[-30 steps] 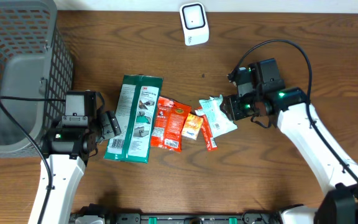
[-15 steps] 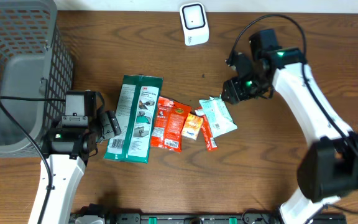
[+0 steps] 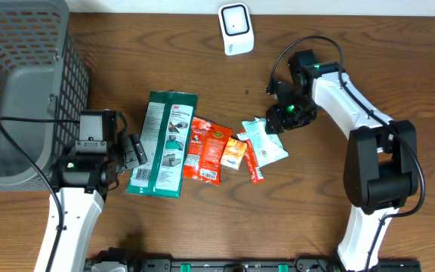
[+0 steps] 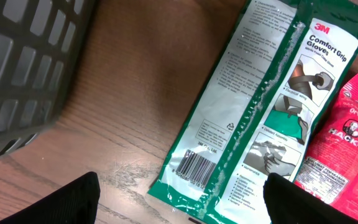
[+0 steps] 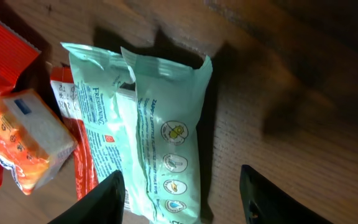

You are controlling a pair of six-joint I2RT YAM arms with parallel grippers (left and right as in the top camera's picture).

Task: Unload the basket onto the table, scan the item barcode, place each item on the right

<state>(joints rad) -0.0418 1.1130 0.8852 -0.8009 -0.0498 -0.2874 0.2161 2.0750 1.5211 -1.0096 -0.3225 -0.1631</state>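
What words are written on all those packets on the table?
"3M": green glove pack, top corner.
"Comfort Grip Gloves": same pack.
"Original", "HACKS": red packet.
Barcode digits and small print on the glove pack: too small to read.
Print on the mint-green packet: too blurred to read.

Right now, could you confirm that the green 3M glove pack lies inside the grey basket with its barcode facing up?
Not quite. The 3M glove pack is not inside the grey basket; it lies on the wooden table beside the basket, as the overhead view shows. Its barcode does face up.
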